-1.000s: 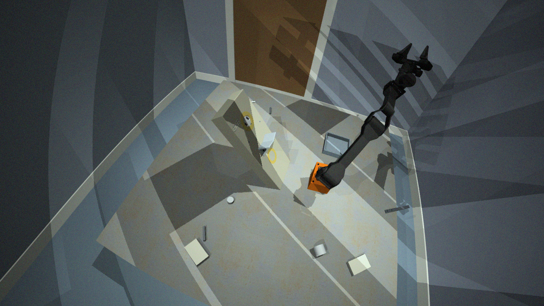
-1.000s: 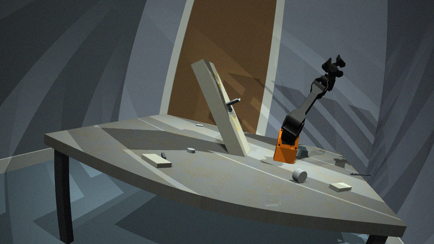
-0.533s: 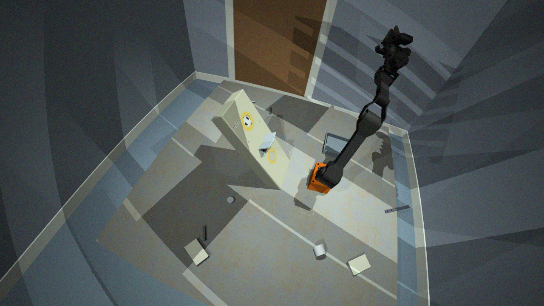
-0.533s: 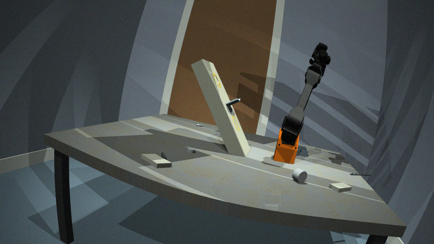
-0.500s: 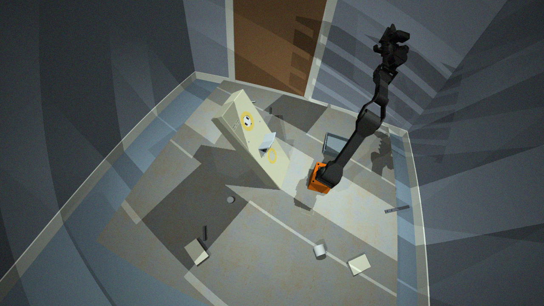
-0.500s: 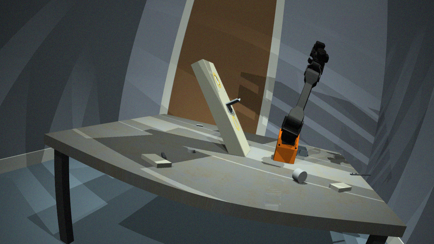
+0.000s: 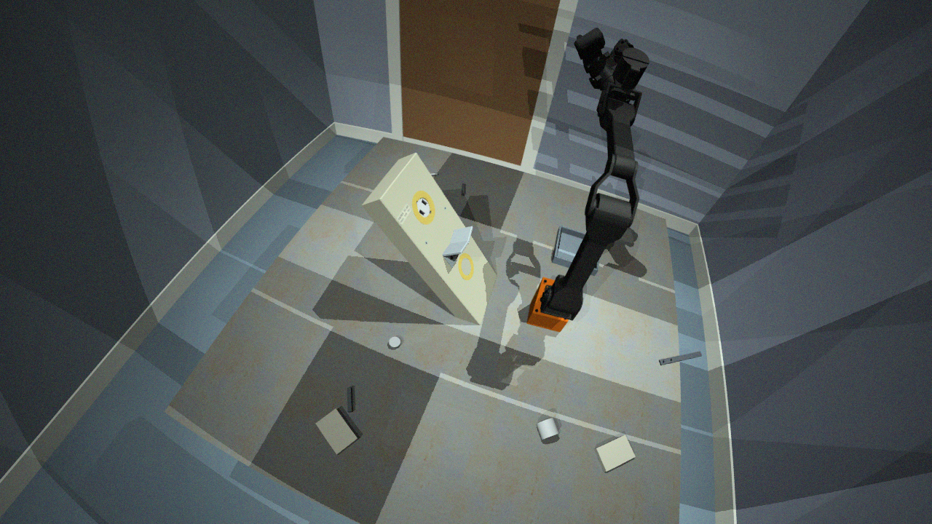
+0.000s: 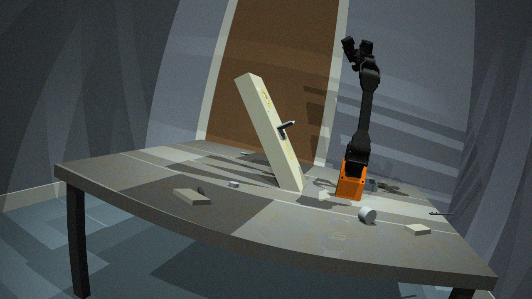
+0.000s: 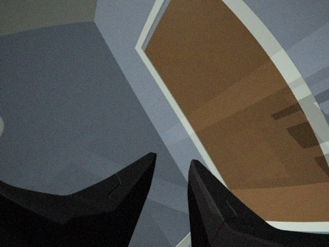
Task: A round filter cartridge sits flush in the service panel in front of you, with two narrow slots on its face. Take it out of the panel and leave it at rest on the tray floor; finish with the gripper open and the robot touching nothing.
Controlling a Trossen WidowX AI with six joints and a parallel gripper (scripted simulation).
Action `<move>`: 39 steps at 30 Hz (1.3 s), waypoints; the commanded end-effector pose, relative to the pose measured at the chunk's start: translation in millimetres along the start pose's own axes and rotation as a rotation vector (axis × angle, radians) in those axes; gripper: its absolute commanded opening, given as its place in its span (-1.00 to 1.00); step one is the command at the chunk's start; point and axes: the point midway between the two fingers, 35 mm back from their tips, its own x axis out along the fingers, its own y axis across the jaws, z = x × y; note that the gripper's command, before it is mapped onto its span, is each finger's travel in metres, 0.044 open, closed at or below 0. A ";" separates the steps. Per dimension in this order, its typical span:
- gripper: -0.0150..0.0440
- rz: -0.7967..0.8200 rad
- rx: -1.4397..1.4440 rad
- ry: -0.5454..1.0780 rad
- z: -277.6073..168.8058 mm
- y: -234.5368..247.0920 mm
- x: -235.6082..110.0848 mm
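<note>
You're nowhere near yet: the gripper [image 8: 358,40] is up high by the far door, fingers narrowed on nothing. The cartridge [image 7: 423,207] sits in the leaning panel [image 7: 403,195]; bring the arm down left to it.

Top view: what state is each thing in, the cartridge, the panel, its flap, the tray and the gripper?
Filter cartridge: seated in its ring, not removed.
Service panel: leaning at a tilt.
Flap: swung open.
Tray: partly hidden behind the arm, contents unclear.
Gripper: raised high, nearly closed, holding nothing.
</note>
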 end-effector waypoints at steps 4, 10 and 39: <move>-0.14 0.028 -0.305 0.313 -113.0 54.3 -12.8; -0.14 0.121 -0.534 0.553 -201.6 87.7 -46.2; -0.14 0.731 -1.047 1.106 -407.9 137.1 -239.5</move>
